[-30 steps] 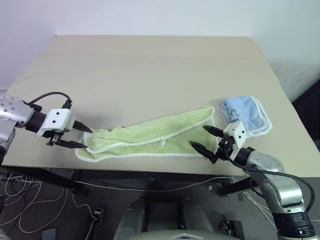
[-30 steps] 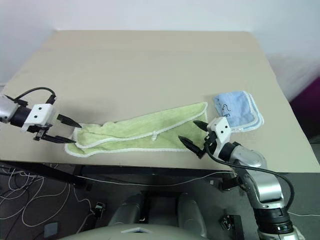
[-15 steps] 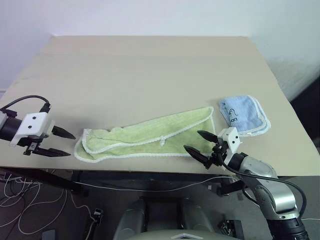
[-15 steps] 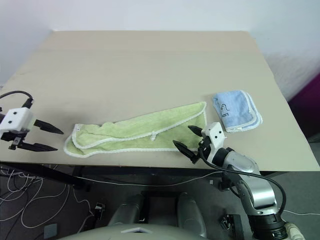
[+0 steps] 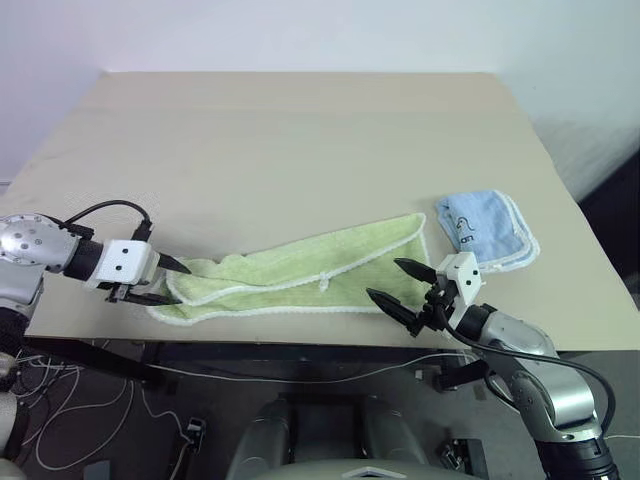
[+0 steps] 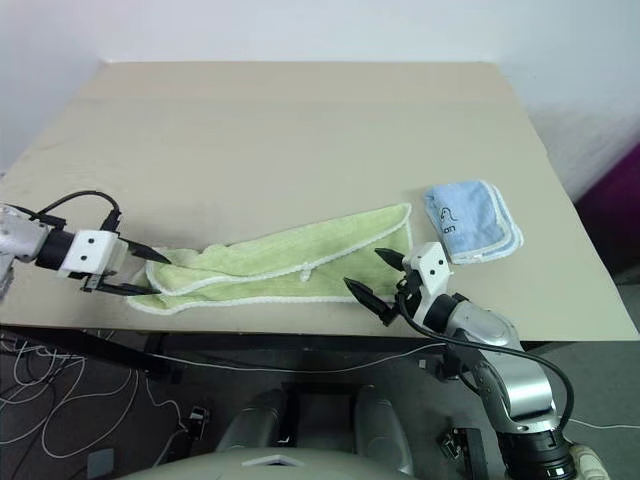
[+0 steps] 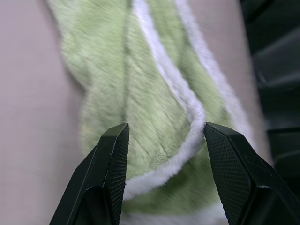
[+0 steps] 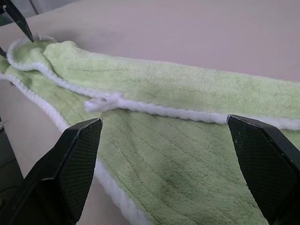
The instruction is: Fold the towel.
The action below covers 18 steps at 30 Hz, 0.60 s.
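Right wrist view: towel (image 8: 187, 154) loop tag (image 8: 101, 103).

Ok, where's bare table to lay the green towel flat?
The whole far half of the beige table, beyond the crumpled light green terry towel, is bare. The near edge is crowded: the towel and the folded light blue towel at its right end.

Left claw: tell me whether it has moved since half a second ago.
Yes. The left claw has come back in toward the towel; its open fingers now straddle the towel's left end, where before it stood clear, over the table just left of the towel.
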Tool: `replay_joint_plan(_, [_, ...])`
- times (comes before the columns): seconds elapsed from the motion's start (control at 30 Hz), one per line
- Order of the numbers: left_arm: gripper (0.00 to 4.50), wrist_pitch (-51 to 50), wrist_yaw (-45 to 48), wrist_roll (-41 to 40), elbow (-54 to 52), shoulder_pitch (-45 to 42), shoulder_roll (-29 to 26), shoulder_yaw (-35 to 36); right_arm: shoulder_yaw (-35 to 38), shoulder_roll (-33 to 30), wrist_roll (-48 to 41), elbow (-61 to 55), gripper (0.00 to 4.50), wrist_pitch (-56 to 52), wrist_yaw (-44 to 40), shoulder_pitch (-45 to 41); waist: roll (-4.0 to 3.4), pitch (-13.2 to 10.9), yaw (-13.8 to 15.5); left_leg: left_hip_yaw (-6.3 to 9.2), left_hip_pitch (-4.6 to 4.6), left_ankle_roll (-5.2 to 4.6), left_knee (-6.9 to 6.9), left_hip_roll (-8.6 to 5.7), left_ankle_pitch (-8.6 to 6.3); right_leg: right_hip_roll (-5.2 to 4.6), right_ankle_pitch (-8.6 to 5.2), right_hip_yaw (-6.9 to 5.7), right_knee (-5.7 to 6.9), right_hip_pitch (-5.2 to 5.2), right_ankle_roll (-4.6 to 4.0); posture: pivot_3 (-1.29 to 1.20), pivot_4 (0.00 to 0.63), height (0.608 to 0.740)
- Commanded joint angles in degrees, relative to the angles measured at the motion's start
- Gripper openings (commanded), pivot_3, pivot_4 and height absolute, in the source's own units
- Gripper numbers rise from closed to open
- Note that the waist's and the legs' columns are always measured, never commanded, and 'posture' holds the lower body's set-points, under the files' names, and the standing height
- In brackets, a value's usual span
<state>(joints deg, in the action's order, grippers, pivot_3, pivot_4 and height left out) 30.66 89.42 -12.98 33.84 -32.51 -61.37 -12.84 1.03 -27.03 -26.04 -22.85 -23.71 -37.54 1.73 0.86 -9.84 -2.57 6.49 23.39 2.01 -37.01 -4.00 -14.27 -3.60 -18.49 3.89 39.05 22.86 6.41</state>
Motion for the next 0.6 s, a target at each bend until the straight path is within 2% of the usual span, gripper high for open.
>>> replay_joint_plan(0.03, [2.66,1.3,0.5,1.3,1.2,-0.3,0.4,2.0,1.5,-0.5,-0.8,-2.1,4.5,0.2,0.2,-0.9,0.0,0.0,0.0,0.0,0.0,0.0,0.0,0.01,0.0,0.01,0.0,0.0,0.01,0.01,0.0,0.0,0.15,0.74])
replay_joint_plan(0.27, [2.66,0.2,3.1,-1.6,-0.7,1.9,-2.6,0.1,2.8,-2.0,-1.0,-0.8,4.5,0.2,-0.7,-2.5,0.0,0.0,0.1,0.01,0.01,0.0,0.0,0.01,0.0,-0.02,0.0,0.0,0.01,0.0,0.0,0.0,0.15,0.74])
replay_joint_plan(0.6, [2.66,3.0,3.1,0.7,1.8,0.8,-0.6,1.2,2.5,-1.9,-0.8,-0.3,4.5,0.2,-1.3,-3.7,0.0,0.0,0.1,0.02,0.0,0.0,-0.01,0.0,0.0,-0.02,0.0,0.0,0.01,-0.01,0.0,0.0,0.15,0.74])
